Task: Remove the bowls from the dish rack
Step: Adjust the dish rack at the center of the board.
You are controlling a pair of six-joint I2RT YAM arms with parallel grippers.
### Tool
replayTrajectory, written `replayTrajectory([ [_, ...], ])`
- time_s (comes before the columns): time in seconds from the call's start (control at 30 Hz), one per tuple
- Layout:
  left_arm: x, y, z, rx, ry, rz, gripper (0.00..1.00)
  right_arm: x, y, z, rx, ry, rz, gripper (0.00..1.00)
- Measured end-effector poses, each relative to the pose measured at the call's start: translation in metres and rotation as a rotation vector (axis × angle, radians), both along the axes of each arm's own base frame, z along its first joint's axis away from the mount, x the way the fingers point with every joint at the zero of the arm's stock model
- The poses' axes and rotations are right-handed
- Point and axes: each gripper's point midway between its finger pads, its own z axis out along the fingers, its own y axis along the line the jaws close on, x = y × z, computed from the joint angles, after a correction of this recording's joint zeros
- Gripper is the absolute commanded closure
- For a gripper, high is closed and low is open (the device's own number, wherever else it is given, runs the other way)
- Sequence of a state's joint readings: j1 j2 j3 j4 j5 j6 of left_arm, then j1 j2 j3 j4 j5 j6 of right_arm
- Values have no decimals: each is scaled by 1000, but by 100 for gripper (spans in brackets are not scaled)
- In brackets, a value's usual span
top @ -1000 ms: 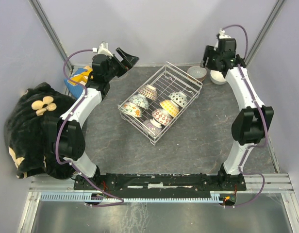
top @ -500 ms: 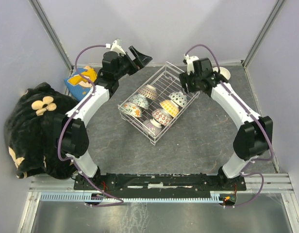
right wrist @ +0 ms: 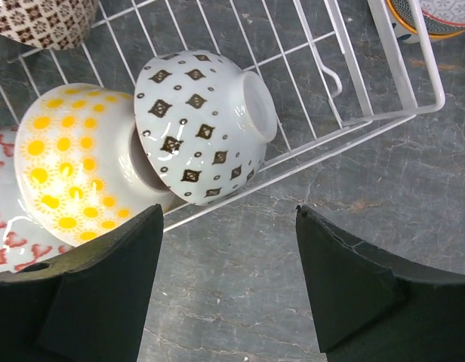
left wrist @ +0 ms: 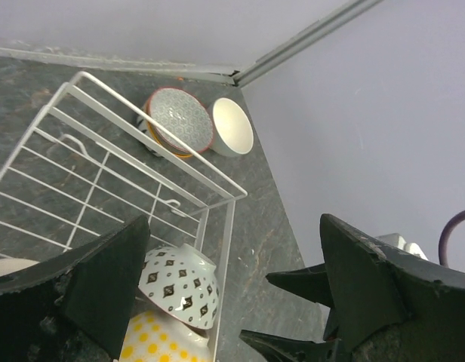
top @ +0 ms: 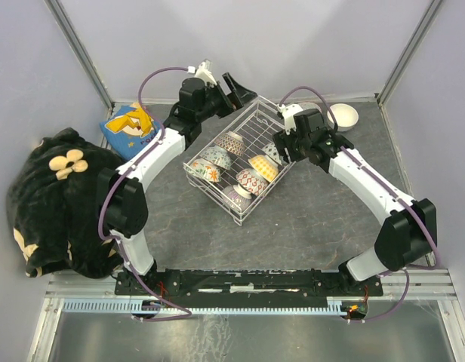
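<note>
The white wire dish rack (top: 212,193) lies aslant mid-table with several patterned bowls in it. My right gripper (right wrist: 229,210) (top: 282,148) hangs open at the rack's right side. Just beyond its fingertips the diamond-patterned bowl (right wrist: 202,121) (top: 276,153) lies tilted against a yellow-dotted bowl (right wrist: 63,158). Nothing is between its fingers. My left gripper (left wrist: 234,222) (top: 242,89) is wide open and empty above the rack's far corner, looking down on that same diamond bowl (left wrist: 180,285). Outside the rack, in the far right corner, a white bowl (left wrist: 232,127) (top: 343,117) stands beside a grey, red-rimmed bowl (left wrist: 178,121).
A black plush with a cream flower (top: 59,192) fills the left side, and a blue and yellow box (top: 127,124) sits behind it. Grey walls close in the table at the back and on both sides. The right arm (top: 368,181) arches over the table's right half.
My right arm swung left from the bowls in the far right corner to the rack's right side, its jaws widening. The left gripper moved right, to the rack's far corner.
</note>
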State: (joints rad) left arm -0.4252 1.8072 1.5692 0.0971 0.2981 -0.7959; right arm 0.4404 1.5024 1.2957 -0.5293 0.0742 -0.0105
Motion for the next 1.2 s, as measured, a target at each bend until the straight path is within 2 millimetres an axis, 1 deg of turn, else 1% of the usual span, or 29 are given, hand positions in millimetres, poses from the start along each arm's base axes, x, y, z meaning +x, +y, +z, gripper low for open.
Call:
replayTrajectory([
  [0.13,-4,-16,-8,6,12,-29,0,1,-6,-7,-23,-5,-22,21],
  [0.23,-5,-19,-17,17,35,-34,0,4,-14,-7,-45,-19,-75,21],
  [0.37,-1,-18,-26,26,55,-30,0,10,-29,-2,-65,-36,-200,21],
  [0.47,5,-21,-30,30,63,-29,0,15,-39,6,-66,-52,-301,22],
  [0.57,12,-25,-36,35,72,-29,0,19,-49,13,-38,-60,-393,25],
  [0.6,14,-25,-44,42,88,-29,0,23,-59,12,-10,-47,-453,25],
  [0.63,14,-25,-44,42,89,-29,0,23,-59,11,-9,-46,-456,26],
  [0.77,14,-25,-46,45,95,-29,0,34,-76,-8,55,19,-533,28],
  [0.87,14,-25,-46,46,95,-28,0,41,-82,-28,85,74,-568,29],
  [1.0,16,-22,-46,45,95,-23,0,52,-74,-48,135,128,-570,33],
  [1.1,18,-17,-46,45,96,-14,0,62,-66,-54,181,148,-566,37],
  [1.2,20,-6,-45,45,97,4,0,70,-58,-59,214,162,-560,41],
])
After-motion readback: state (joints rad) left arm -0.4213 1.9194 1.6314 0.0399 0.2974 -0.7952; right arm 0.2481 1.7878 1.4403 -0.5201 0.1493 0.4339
